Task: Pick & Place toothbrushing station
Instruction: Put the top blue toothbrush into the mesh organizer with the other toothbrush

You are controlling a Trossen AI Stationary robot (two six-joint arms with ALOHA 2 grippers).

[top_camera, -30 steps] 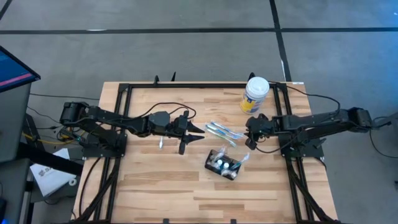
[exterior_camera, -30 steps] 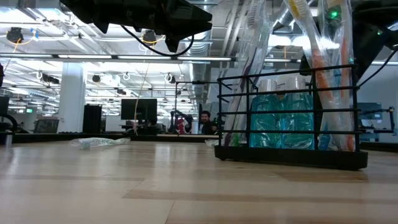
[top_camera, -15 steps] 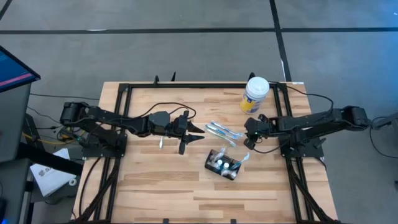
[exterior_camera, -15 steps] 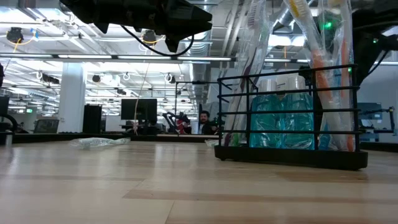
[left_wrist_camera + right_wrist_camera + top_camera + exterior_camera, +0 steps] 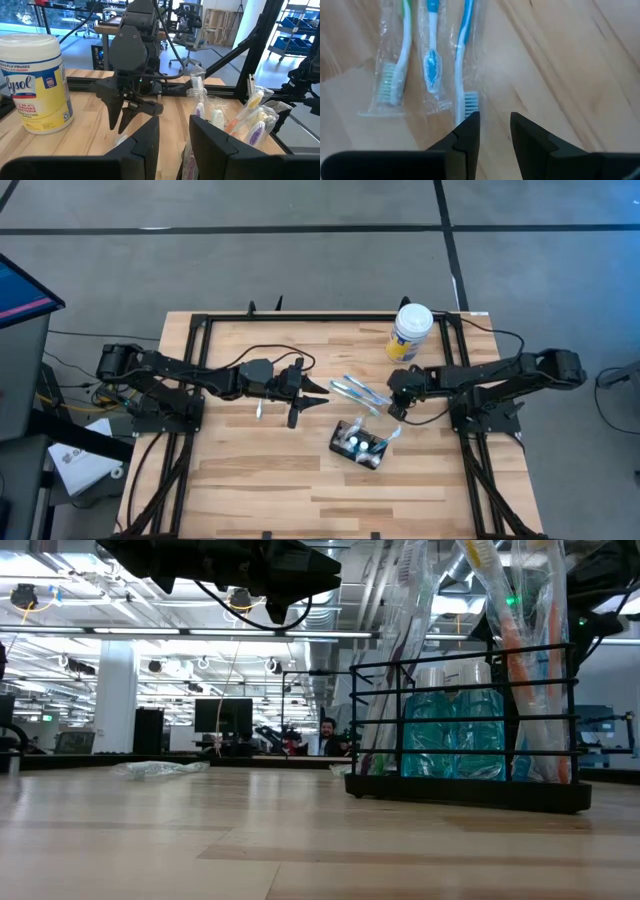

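Station (image 5: 358, 444) standing on surface (image 5: 250, 470), right of centre, holding wrapped brushes. Right gripper (image 5: 492, 122) just above three wrapped toothbrushes (image 5: 360, 392), fingers slightly parted, grasping nothing. Left gripper (image 5: 318, 402) hovering mid-surface, fingers parted, empty. Tub (image 5: 411, 331) at far edge.

Four loose wrapped toothbrushes (image 5: 431, 60), one tub (image 5: 410, 331)

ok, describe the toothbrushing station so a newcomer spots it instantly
On the wooden table, look right of centre, nearer the front edge than the white-lidded tub. The toothbrushing station is the black wire rack standing there; unlike the wrapped toothbrushes lying flat beside it, it holds its brushes upright.
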